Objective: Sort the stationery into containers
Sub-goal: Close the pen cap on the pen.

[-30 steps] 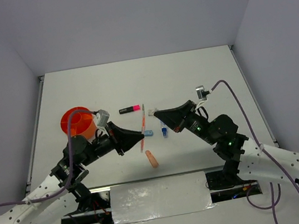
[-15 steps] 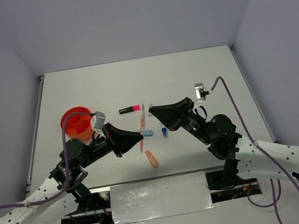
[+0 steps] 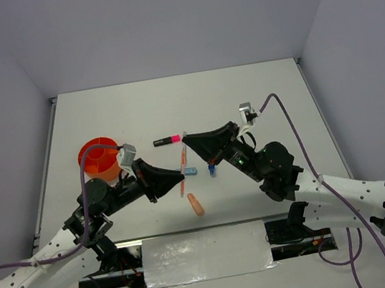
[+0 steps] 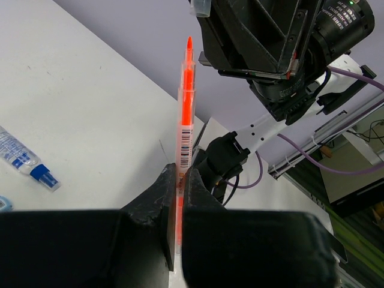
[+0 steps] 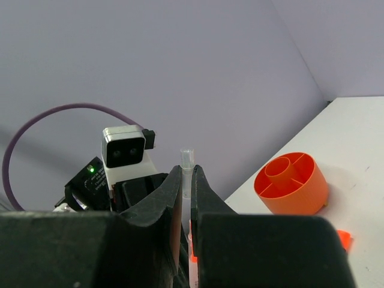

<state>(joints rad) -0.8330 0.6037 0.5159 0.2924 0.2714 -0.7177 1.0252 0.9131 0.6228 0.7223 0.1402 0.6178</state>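
Orange pen (image 4: 185, 120): in the air over the middle of the table, clamped near its middle, bare orange tip pointing up and away towards the far side
Left gripper (image 4: 179, 180): clenched on the pen, fingers pinching the barrel just below the barcode label
Clear cap (image 5: 187, 157): a thin see-through tube just beyond the pen tip; the left wrist view shows a small gap between the two, so it looks to be off the pen
Right gripper (image 5: 186, 174): closed on the clear cap, tips right at the pen's far end
Long axis: runs near to far between the two gripper tips, leaning a little right at the far end
Orange tub (image 5: 292, 201): on the table left and slightly far of the left gripper, beside that arm's wrist, well apart from the right arm
Nearer arm: the left one, which already has the pen
Coming move, as a guess: either the cap goes onto the tip along that axis, or the left arm swings the pen left to the tub; the pictures do not settle which
Still lying out: pink-capped highlighter (image 3: 167, 141) far of the pen, blue marker (image 3: 211, 169) under the right gripper, peach eraser (image 3: 196, 203) near the front edge
Table (image 3: 258, 98): flat, white, matt
Room: plain pale lilac walls (image 3: 174, 23) on the left, far and right sides
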